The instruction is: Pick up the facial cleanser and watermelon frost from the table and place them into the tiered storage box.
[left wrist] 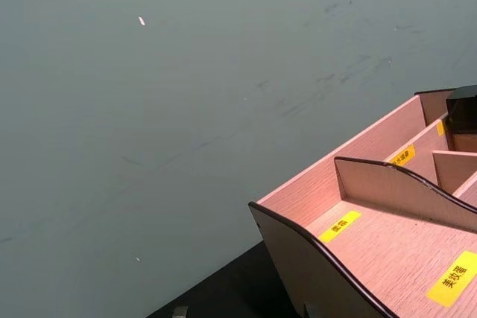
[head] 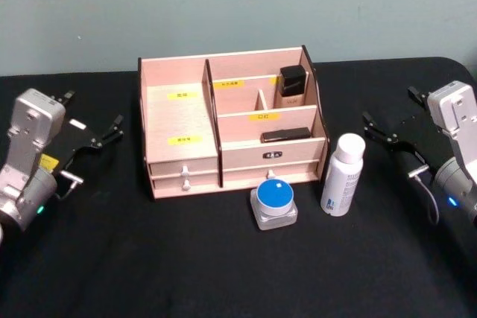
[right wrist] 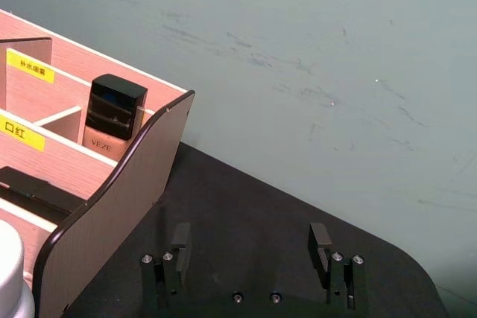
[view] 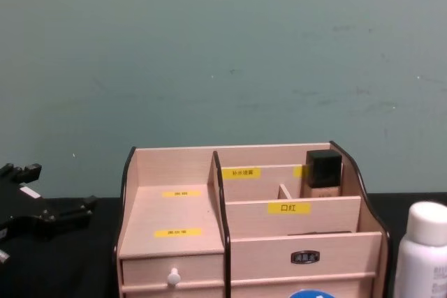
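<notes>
While black cloth is covering the table from its near edge to its far one, a scuffed teal wall is rising straight behind it.

The left gripper is hovering over the cloth well to the left of the tiered storage box, its fingers standing wide apart and gripping nothing. The right gripper is hanging on the opposite side, near the box's right wall, likewise spread wide with nothing between its fingers. Neither is touching any object.

One watermelon frost is sitting nearest the robot, blue lid facing up, just in front of the box's right-hand drawers. One facial cleanser is standing upright just to the jar's right, beside the box's front right corner and apart from the jar. One box is standing behind both, its stepped compartments facing forward. Inside it, one black-capped beige bottle is standing in the back right compartment, and one flat dark item is lying in the tier in front of that. Two grippers are flanking the lot.
</notes>
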Robot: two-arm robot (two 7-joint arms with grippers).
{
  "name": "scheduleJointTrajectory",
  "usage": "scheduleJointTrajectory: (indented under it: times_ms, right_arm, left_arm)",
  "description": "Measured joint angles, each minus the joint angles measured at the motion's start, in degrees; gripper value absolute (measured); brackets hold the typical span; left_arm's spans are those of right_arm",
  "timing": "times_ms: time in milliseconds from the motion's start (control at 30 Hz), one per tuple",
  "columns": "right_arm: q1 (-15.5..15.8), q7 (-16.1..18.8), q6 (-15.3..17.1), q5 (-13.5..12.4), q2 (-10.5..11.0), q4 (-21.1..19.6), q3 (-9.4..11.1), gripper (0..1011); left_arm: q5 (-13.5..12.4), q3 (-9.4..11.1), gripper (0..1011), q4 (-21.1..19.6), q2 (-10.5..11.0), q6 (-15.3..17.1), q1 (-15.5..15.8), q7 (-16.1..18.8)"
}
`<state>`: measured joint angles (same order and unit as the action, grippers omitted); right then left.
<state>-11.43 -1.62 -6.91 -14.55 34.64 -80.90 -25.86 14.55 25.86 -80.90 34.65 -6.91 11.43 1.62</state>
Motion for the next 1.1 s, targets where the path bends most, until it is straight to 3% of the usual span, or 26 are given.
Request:
scheduleJointTrajectory:
  times_ms: [767, 967, 1100]
  right_arm:
    - [0.0, 0.0, 0.0, 0.0, 0.0, 0.0, 0.0, 1002]
    - [0.9, 2.0, 0.6, -1.5, 0.5, -1.6, 1.8, 1002]
    - [3.2, 3.3, 1.1, -2.2, 2.3, -5.3, 3.4, 1002]
  left_arm:
    - [0.0, 0.0, 1010, 0.0, 0.0, 0.0, 0.0, 0.0]
    - [0.0, 0.0, 1010, 0.0, 0.0, 0.0, 0.0, 0.0]
    - [0.0, 0.0, 1010, 0.0, 0.0, 0.0, 0.0, 0.0]
